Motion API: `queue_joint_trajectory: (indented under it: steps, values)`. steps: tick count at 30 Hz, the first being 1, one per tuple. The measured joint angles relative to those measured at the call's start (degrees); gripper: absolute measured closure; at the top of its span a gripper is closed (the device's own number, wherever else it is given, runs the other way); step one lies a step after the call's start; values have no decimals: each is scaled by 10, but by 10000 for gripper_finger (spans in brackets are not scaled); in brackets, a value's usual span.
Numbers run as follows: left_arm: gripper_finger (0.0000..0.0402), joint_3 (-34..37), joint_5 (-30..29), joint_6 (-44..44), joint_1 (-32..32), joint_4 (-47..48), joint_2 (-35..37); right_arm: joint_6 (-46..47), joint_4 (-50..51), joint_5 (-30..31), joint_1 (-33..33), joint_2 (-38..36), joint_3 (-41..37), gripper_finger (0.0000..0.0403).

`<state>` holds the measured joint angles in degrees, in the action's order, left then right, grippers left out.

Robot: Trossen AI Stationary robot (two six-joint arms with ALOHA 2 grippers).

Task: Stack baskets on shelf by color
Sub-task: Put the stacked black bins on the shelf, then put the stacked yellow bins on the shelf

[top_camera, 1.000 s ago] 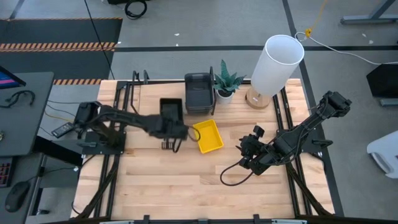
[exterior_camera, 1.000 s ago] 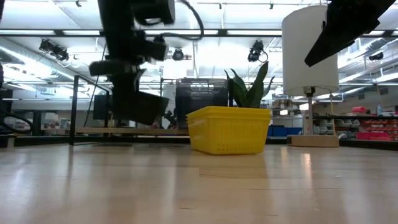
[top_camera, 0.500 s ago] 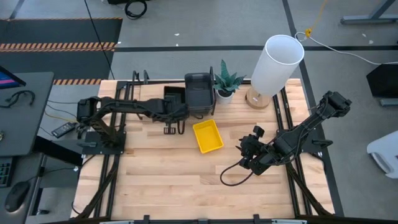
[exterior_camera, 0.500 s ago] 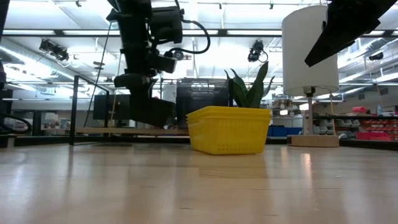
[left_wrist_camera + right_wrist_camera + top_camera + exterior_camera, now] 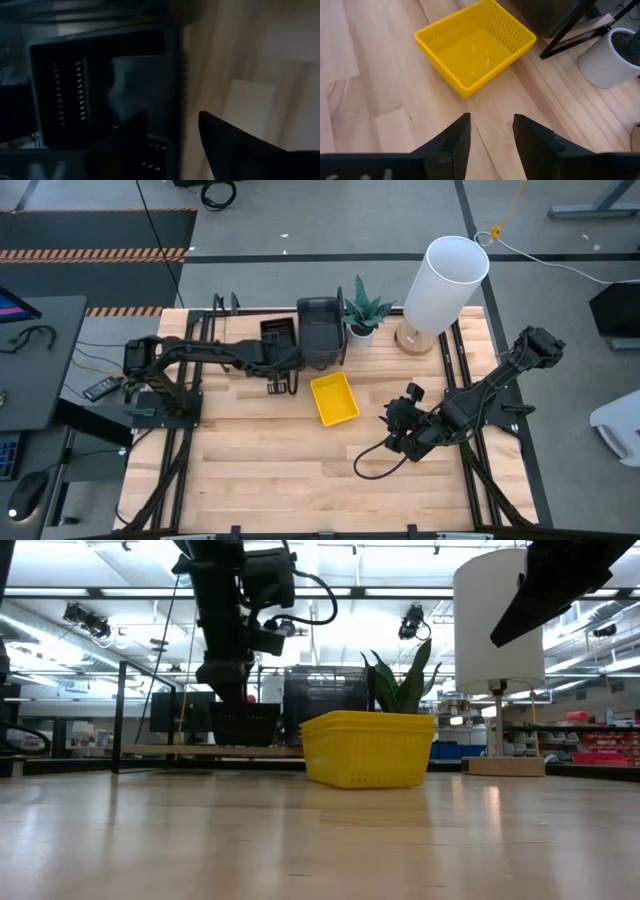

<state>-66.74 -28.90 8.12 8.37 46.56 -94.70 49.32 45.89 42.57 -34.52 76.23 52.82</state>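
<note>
While the left gripper (image 5: 281, 366) let go of a black mesh-sided plastic basket (image 5: 277, 335) at the light-wood shelf in its black metal frame (image 5: 215, 340), the right arm waited.

Its fingers were opening at the basket's near rim, just beside a dark grey smooth basket stack (image 5: 319, 330) on the shelf. A bright yellow rectangular plastic basket (image 5: 334, 399) lay alone on the pale wooden tabletop (image 5: 280, 470). The right gripper (image 5: 489, 132) hovered near it, fingers parted, holding nothing.

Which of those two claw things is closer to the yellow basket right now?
Right. The right end effector waits just beside the yellow basket; the left end effector is slightly farther off on the other side, letting go of a black basket at the shelf.
</note>
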Motion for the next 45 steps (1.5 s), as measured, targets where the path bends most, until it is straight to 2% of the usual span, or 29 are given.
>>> queue_joint_trajectory:
  steps: [4,8,16,19,21,23,25,31,36,45]
  values:
    - [203,0,-4,0,-38,2,2,0,0,-2,0,0,0,250]
    - [210,0,-62,-4,-94,-12,4,-2,0,-1,0,0,0,250]
    - [237,0,-108,-21,-183,-122,6,-7,0,9,0,0,0,250]
    - [246,0,-29,-55,-199,-191,6,-6,0,9,0,0,0,250]
    - [254,0,30,-112,-203,-253,0,-5,0,9,1,0,0,250]
    - [261,0,60,-180,-204,-299,-4,-5,0,9,2,0,0,250]
    - [267,-2,72,-212,-210,-365,-16,-5,0,10,2,0,0,250]
    - [269,0,60,-200,-233,-482,-66,-12,-9,13,3,0,0,250]
    - [238,0,50,-210,-233,-532,-105,-13,-8,12,3,0,0,250]
    - [141,0,52,-194,-233,-521,-155,-15,-8,13,3,0,0,250]
